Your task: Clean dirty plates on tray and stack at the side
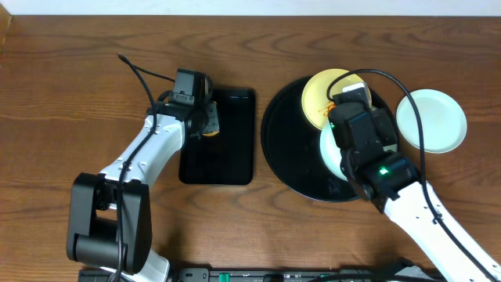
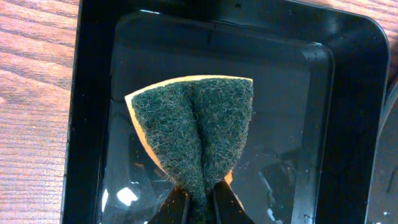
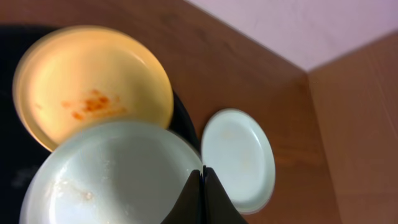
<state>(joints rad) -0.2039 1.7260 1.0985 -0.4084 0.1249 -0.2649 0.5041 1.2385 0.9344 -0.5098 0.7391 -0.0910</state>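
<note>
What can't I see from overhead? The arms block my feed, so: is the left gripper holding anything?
Observer: Yes. The left gripper pinches a folded green-faced sponge over the rectangular black tray.
Operator: And the right one?
Observer: The right gripper is shut and empty above a mint-green plate.
Operator: Is the yellow plate dirty?
Observer: The yellow plate carries orange-red smears near its centre.

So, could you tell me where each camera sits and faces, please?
Overhead: above the table, looking straight down; both arms show.
Left wrist: on the left arm, looking down into the rectangular tray; pincer shut on sponge.
Right wrist: on the right arm, facing the round tray; pincer shut and empty.
Shared: overhead and right wrist show the yellow plate.
</note>
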